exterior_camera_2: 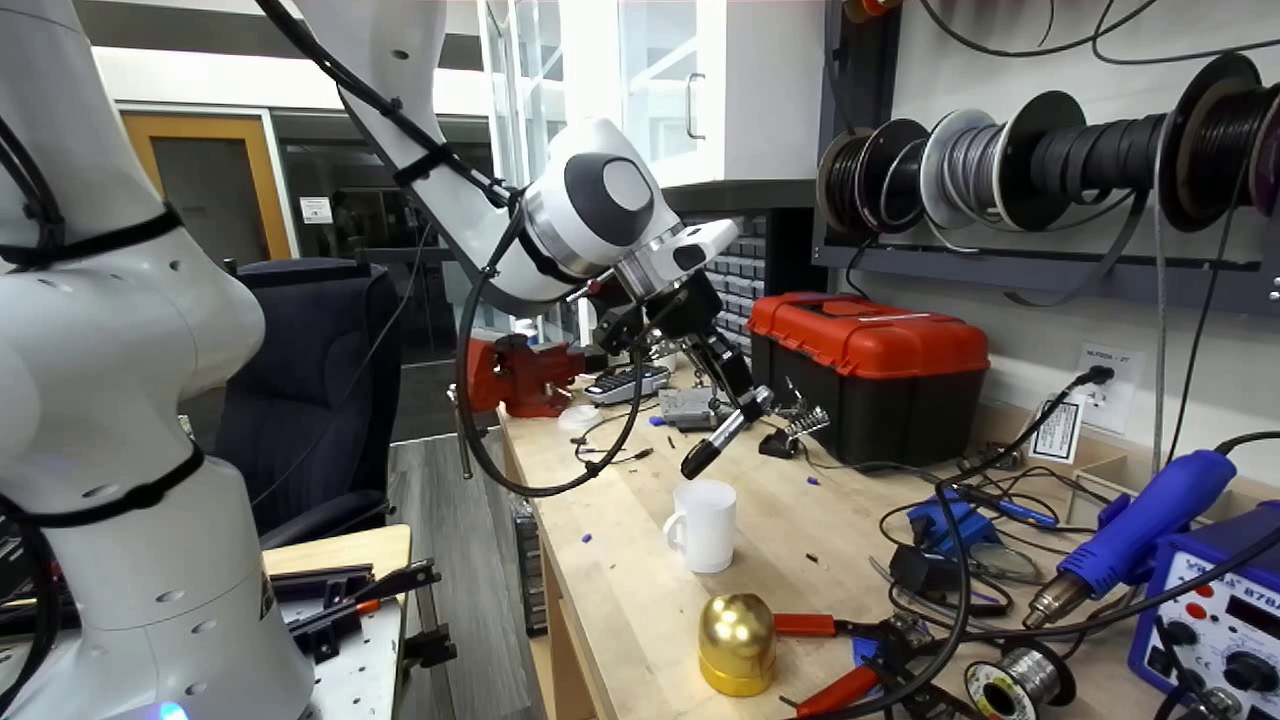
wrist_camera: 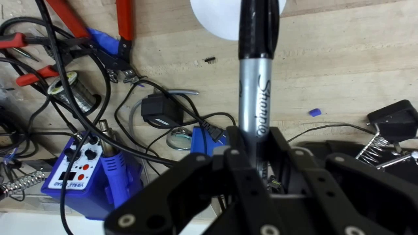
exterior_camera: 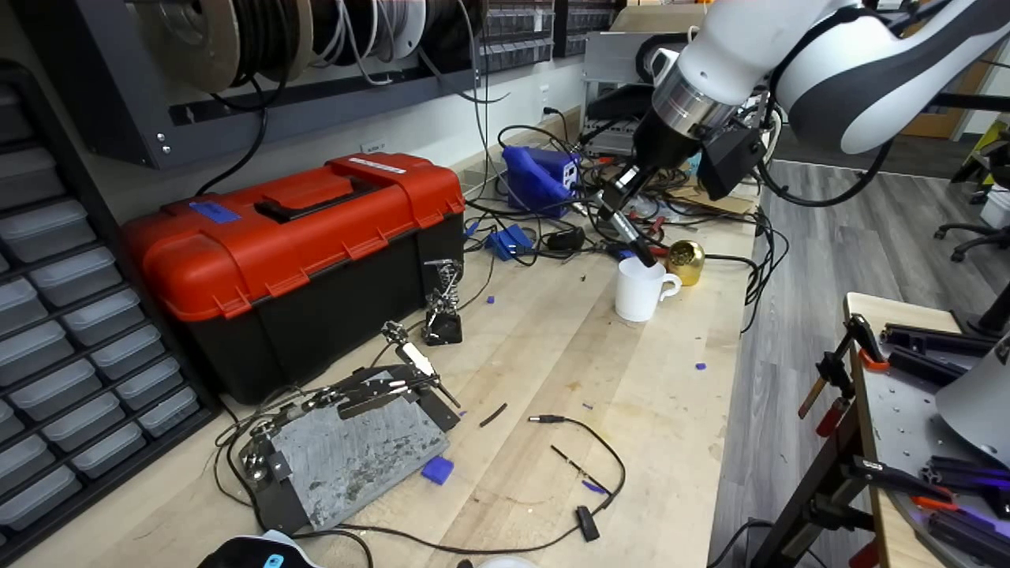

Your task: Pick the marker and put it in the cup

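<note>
Across the pale wooden counter (exterior_camera: 678, 426), workshop things are lying around the white cup (exterior_camera: 636, 296), which is standing upright: a red-lidded toolbox (exterior_camera: 316, 268) is sitting well apart from it, while a gold dome-shaped piece (exterior_camera_2: 738, 645) and a red-handled hand tool (wrist_camera: 124, 26) are resting near it.

My end effector (wrist_camera: 254, 143) is pinching the marker (wrist_camera: 255, 91) near its uncapped end, a finger pressing on either side, so the black-capped end is jutting out free and slanting downward. In both exterior views that end is hanging right at the cup's mouth; I am judging it as over the opening and not inside, though how well it is centred is not showing clearly.

I am taking the pick as done and the placing as the step in hand. Next, as I am judging it, the move is calling for centring the capped end over the cup, perhaps turning the marker more upright, then going down gently so that it is passing inside the wall rather than catching the rim. Only when that end is sitting below the rim should I be parting my fingers.
</note>
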